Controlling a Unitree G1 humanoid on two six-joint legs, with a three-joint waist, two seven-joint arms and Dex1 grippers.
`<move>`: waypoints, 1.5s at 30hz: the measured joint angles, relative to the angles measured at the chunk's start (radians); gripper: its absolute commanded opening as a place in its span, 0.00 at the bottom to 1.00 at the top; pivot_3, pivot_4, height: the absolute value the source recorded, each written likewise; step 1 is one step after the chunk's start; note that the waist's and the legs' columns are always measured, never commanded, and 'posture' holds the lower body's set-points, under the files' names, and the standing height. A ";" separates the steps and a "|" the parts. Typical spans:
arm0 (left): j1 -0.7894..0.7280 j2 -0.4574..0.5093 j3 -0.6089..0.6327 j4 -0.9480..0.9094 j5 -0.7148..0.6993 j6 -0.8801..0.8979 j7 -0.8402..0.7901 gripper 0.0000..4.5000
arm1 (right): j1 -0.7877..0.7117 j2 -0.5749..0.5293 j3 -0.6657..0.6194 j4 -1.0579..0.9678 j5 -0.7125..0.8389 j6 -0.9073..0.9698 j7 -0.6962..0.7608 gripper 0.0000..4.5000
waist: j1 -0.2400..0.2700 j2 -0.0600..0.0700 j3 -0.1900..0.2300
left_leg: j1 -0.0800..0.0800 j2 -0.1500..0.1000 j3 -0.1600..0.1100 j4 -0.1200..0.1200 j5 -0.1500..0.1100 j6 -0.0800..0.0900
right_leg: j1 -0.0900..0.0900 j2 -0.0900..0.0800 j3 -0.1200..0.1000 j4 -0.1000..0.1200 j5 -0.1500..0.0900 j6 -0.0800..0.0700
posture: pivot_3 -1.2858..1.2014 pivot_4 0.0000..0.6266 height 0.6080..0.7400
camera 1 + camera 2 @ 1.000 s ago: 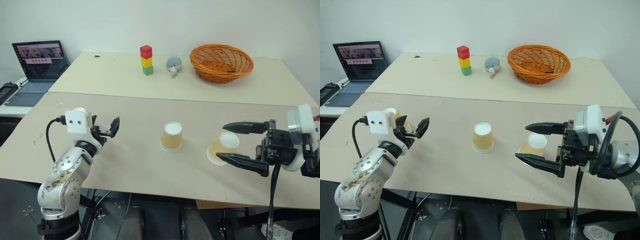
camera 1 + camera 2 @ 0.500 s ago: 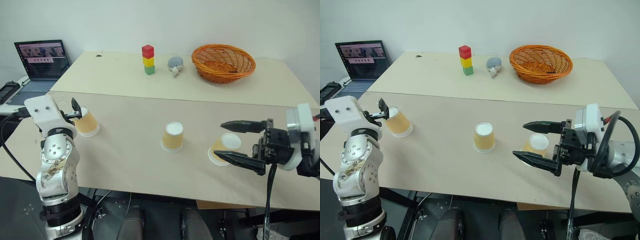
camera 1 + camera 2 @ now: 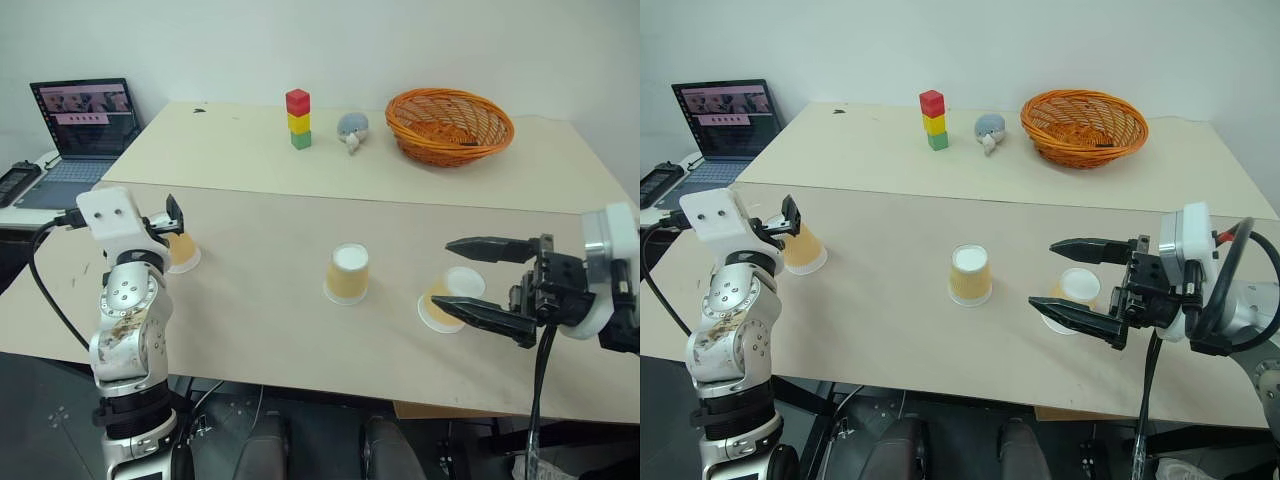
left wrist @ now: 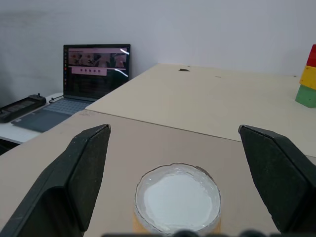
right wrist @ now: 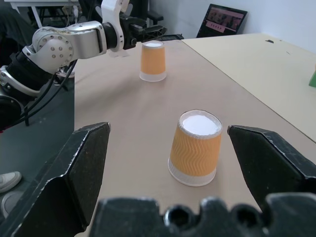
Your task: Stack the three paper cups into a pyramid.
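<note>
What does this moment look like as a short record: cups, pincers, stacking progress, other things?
cups: three, all upside down and apart on the table; left cup, middle cup, right cup
left pincer: open, fingers either side of the left cup, not closed on it
right pincer: open, well above the right cup
stacking: not begun
other: block tower, basket, laptop
</note>
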 measured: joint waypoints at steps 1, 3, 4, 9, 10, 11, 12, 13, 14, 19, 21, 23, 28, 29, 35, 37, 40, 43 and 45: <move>0.000 -0.003 0.000 0.007 0.000 0.000 0.001 0.98 | 0.002 0.000 -0.004 0.000 0.000 0.000 0.000 1.00 | -0.001 0.000 0.000 | 0.000 0.000 0.000 0.000 0.000 0.000 | 0.000 0.000 0.000 0.000 0.000 0.000 | 0.52 0.24 0.23; 0.000 -0.003 0.000 0.017 0.000 0.000 0.002 0.98 | 0.005 0.000 -0.007 0.000 0.001 0.000 0.000 1.00 | -0.001 0.000 0.000 | 0.000 0.000 0.000 0.000 0.000 0.000 | 0.000 0.000 0.000 0.000 0.000 0.000 | 0.52 0.24 0.23; 0.000 -0.005 0.001 0.019 0.001 0.000 0.007 0.98 | 0.008 0.000 -0.011 0.000 0.001 0.000 0.000 1.00 | -0.001 0.000 0.000 | 0.000 0.000 0.000 0.000 0.000 0.000 | 0.000 0.000 0.000 0.000 0.000 0.000 | 0.52 0.24 0.23; 0.000 -0.017 0.003 0.038 0.008 0.003 0.024 0.98 | 0.011 0.004 -0.013 -0.001 0.010 0.000 -0.002 1.00 | -0.001 0.000 0.000 | 0.000 0.000 0.000 0.000 0.000 0.000 | 0.000 0.000 0.000 0.000 0.000 0.000 | 0.52 0.24 0.23; 0.001 -0.018 0.003 0.043 0.011 0.003 0.025 0.98 | 0.011 0.004 -0.013 -0.001 0.016 0.000 -0.004 1.00 | 0.000 0.000 0.000 | 0.000 0.000 0.000 0.000 0.000 0.000 | 0.000 0.000 -0.001 0.000 0.000 0.000 | 0.52 0.24 0.23; 0.001 -0.020 0.003 0.045 0.013 0.003 0.025 0.98 | 0.011 0.004 -0.015 -0.001 0.020 0.000 -0.005 1.00 | 0.000 0.000 0.000 | 0.000 0.000 0.000 0.000 0.000 0.000 | 0.000 0.000 -0.001 0.000 0.000 0.000 | 0.52 0.24 0.23; 0.001 -0.021 0.003 0.046 0.013 0.004 0.026 0.98 | 0.011 0.004 -0.018 -0.001 0.021 0.000 -0.006 1.00 | 0.001 0.000 0.000 | 0.000 0.000 -0.001 0.000 0.000 0.000 | 0.000 0.000 -0.001 0.000 0.000 0.000 | 0.52 0.24 0.23; 0.001 -0.023 0.002 0.048 0.014 0.004 0.026 0.98 | 0.011 0.004 -0.025 -0.001 0.024 0.000 -0.007 1.00 | 0.001 0.000 0.000 | 0.000 0.000 -0.001 0.000 0.000 0.000 | 0.000 0.000 -0.001 0.000 0.000 0.000 | 0.52 0.24 0.23; 0.001 -0.025 0.002 0.050 0.014 0.004 0.026 0.98 | 0.011 0.004 -0.030 -0.001 0.027 0.000 -0.008 1.00 | 0.001 0.000 0.000 | -0.001 0.000 -0.001 0.000 0.000 0.000 | 0.000 0.000 -0.001 0.000 0.000 0.000 | 0.52 0.24 0.23; 0.001 -0.035 -0.001 0.076 0.019 0.008 0.028 0.98 | 0.011 0.004 -0.041 -0.001 0.038 0.000 -0.015 1.00 | 0.000 0.000 0.000 | 0.000 0.000 -0.001 0.000 0.000 0.000 | 0.000 0.000 -0.001 0.000 0.000 0.000 | 0.52 0.24 0.23; 0.000 -0.042 -0.002 0.087 0.020 0.010 0.030 0.98 | 0.011 0.004 -0.041 -0.001 0.038 0.000 -0.020 1.00 | 0.000 0.000 0.000 | 0.000 0.000 -0.001 0.000 0.000 0.000 | 0.000 0.000 -0.001 0.000 0.000 0.000 | 0.52 0.24 0.23; 0.000 -0.049 -0.002 0.101 0.020 0.018 0.033 0.98 | 0.011 0.004 -0.041 -0.001 0.038 0.000 -0.023 1.00 | 0.000 0.000 0.000 | -0.001 0.000 -0.001 0.000 0.000 0.000 | 0.000 0.000 -0.001 0.000 0.000 0.000 | 0.52 0.24 0.23; -0.005 -0.060 -0.001 0.115 0.020 0.021 0.037 0.64 | 0.016 0.004 -0.043 -0.001 0.038 0.000 -0.024 1.00 | 0.001 0.000 0.000 | -0.001 0.000 -0.001 0.000 0.000 0.000 | 0.000 0.000 -0.001 0.000 0.000 0.000 | 0.52 0.24 0.23; -0.008 -0.060 -0.001 0.118 0.020 0.021 0.037 0.64 | 0.017 0.004 -0.044 -0.001 0.038 0.000 -0.024 1.00 | 0.001 0.000 0.000 | -0.001 0.000 -0.001 0.000 0.000 0.000 | 0.000 0.000 -0.001 0.000 0.000 0.000 | 0.52 0.24 0.23; -0.038 -0.049 -0.044 0.122 0.034 -0.005 0.015 0.64 | 0.022 0.003 -0.044 -0.001 0.038 0.000 -0.024 1.00 | 0.001 0.000 0.000 | -0.001 -0.001 -0.001 0.000 0.000 0.000 | 0.000 0.000 -0.001 -0.001 0.000 0.000 | 0.52 0.24 0.23; -0.057 -0.039 -0.063 0.124 0.039 -0.025 0.000 0.64 | 0.022 0.003 -0.044 0.000 0.038 0.000 -0.024 1.00 | 0.001 0.000 0.000 | -0.001 -0.001 -0.001 0.000 0.000 0.000 | 0.000 0.000 -0.001 -0.001 0.000 0.000 | 0.52 0.24 0.23; -0.116 0.003 -0.110 0.141 0.043 -0.077 -0.070 0.64 | 0.020 0.003 -0.044 0.002 0.038 0.000 -0.024 1.00 | 0.002 0.000 0.000 | -0.001 -0.001 -0.001 0.000 0.000 0.000 | 0.000 0.000 -0.002 -0.001 0.000 0.000 | 0.52 0.24 0.23; -0.168 0.047 -0.174 0.160 0.024 -0.118 -0.203 0.64 | 0.001 0.001 -0.044 0.008 0.038 0.000 -0.024 1.00 | 0.001 0.001 -0.001 | -0.001 -0.002 0.000 -0.001 0.000 0.000 | 0.001 -0.001 -0.001 -0.001 0.000 0.000 | 0.52 0.24 0.23; -0.170 0.061 -0.216 0.189 0.014 -0.130 -0.290 0.64 | -0.002 -0.002 -0.044 0.010 0.038 0.000 -0.023 1.00 | 0.000 0.001 -0.001 | 0.000 -0.002 0.000 -0.002 0.000 0.000 | 0.001 -0.001 -0.001 -0.001 0.000 0.000 | 0.52 0.24 0.23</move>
